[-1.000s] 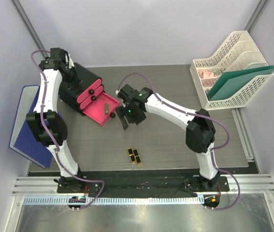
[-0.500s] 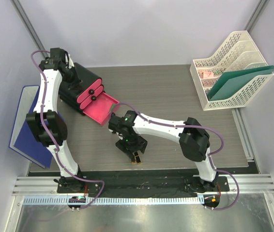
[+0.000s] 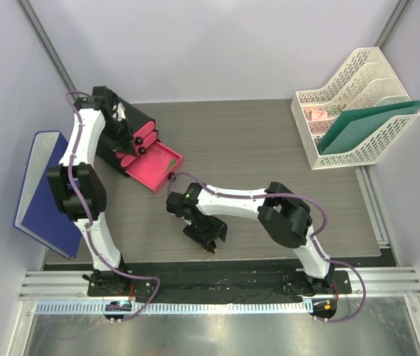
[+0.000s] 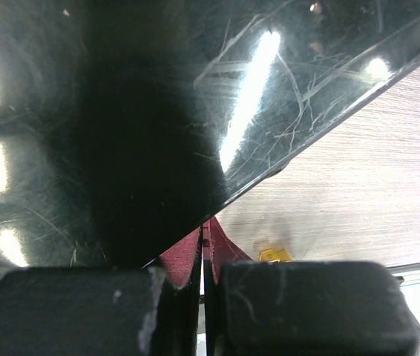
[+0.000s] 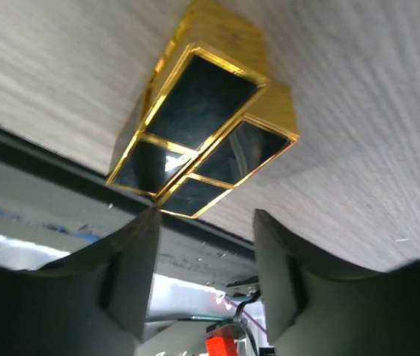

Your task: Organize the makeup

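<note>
Right end effector (image 5: 206,216) has left the pink drawer (image 3: 153,166), now open over the lipsticks (image 5: 202,126) well in front of it, so pickup looks next. Left end effector (image 4: 202,291), closed, sits behind the drawer.

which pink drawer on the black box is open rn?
The bottom drawer, pulled out flat across the table; the knobbed pink fronts above it sit closed against the box.
</note>
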Controlling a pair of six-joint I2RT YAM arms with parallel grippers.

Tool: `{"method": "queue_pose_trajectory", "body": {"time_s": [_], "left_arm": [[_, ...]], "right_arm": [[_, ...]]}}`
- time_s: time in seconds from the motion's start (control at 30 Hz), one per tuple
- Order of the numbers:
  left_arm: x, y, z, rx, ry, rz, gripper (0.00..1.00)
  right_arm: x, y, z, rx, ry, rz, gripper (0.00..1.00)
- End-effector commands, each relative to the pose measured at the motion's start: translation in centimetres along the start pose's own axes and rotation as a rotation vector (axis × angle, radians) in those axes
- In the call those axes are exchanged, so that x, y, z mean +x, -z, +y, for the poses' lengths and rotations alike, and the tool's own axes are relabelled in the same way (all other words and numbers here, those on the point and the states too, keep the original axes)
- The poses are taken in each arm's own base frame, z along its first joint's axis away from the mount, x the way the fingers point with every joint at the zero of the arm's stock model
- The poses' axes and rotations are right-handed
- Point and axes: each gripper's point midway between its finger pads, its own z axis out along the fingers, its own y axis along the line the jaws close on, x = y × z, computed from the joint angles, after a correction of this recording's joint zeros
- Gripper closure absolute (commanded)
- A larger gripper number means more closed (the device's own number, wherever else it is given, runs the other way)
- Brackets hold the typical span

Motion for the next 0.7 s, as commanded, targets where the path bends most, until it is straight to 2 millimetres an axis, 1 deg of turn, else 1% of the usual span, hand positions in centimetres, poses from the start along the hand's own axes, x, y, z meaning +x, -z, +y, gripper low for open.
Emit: {"method": "queue_pose_trajectory", "body": {"time_s": [0.0,0.07,0.13,0.2,0.3,0.33,0.4,0.47,0.5,0.57,0.63,0.67], "left_arm": [[-1.0,0.1,1.7,-0.056,-0.003,-0.035,1.00],[-1.0,0.2,1.6,-0.053,-0.002,-0.039,1.00],[-1.1,0.4,1.6,-0.053,-0.003,-0.044,1.00],[-1.5,1.1,1.2,-0.041,-0.008,-0.070,1.00],[-2.1,2.4,-0.4,0.032,-0.027,-0.118,1.00],[-2.5,2.9,-1.6,0.093,-0.038,-0.143,1.00],[-2.6,4.1,-2.9,0.162,-0.049,-0.178,1.00],[-2.8,5.0,-4.9,0.266,-0.082,-0.212,1.00],[-2.7,6.1,-6.0,0.301,-0.112,-0.242,0.99],[-3.1,7.4,-7.4,0.361,-0.159,-0.291,0.99],[-3.5,9.3,-8.1,0.384,-0.177,-0.357,0.99],[-3.9,9.5,-8.2,0.379,-0.175,-0.383,0.98]], "right_arm": [[-1.2,-0.2,-1.2,0.084,0.001,-0.069,0.45],[-1.2,-0.4,-1.3,0.087,-0.001,-0.067,0.46],[-1.5,-0.1,-1.1,0.078,-0.005,-0.079,0.46],[-1.8,0.5,-1.2,0.082,-0.011,-0.106,0.46],[-1.9,0.6,-1.3,0.090,-0.014,-0.120,0.46],[-1.9,0.4,-1.3,0.089,-0.014,-0.118,0.46],[-2.0,0.2,-1.2,0.086,-0.013,-0.117,0.46],[-2.1,0.1,-1.3,0.085,-0.014,-0.118,0.46],[-2.0,0.0,-1.3,0.089,-0.013,-0.118,0.46],[-2.0,0.0,-1.5,0.095,-0.019,-0.118,0.46],[-2.1,0.3,-1.6,0.097,-0.023,-0.130,0.46],[-2.1,0.4,-1.6,0.099,-0.026,-0.134,0.46]]}}
